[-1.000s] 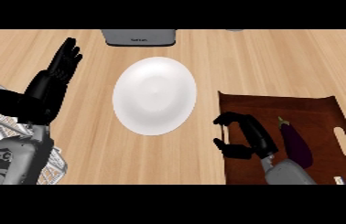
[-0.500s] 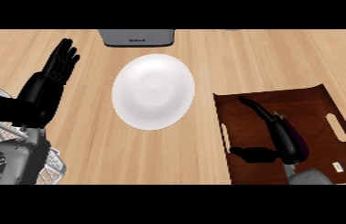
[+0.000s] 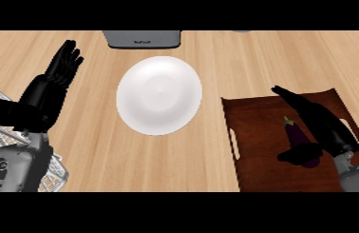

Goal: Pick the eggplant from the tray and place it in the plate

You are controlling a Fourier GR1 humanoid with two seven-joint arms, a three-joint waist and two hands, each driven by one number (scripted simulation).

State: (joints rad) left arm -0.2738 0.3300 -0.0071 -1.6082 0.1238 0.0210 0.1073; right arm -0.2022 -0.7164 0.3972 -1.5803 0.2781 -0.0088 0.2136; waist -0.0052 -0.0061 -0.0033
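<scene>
A small dark purple eggplant (image 3: 297,136) lies on the brown tray (image 3: 258,151) at the right, its green stem pointing away from me. My right hand (image 3: 324,125) lies over the tray just right of the eggplant, open. Its straight fingers (image 3: 289,95) point up and left past the stem. Its thumb (image 3: 300,155) reaches across the eggplant's near end and hides that end. The white plate (image 3: 160,95) sits on the counter left of the tray, with nothing on it. At the left edge my left hand (image 3: 48,92) rests open, fingers up.
A grey appliance (image 3: 143,38) stands at the back, just beyond the plate. The tray has slot handles (image 3: 234,144) on its left and right sides. White mesh (image 3: 51,174) shows at the lower left beside my left forearm. Bare wooden counter (image 3: 175,160) surrounds the plate.
My right hand has moved right from the tray's left edge onto the tray. Its curled fingers have straightened alongside the eggplant. The left hand has barely shifted.
</scene>
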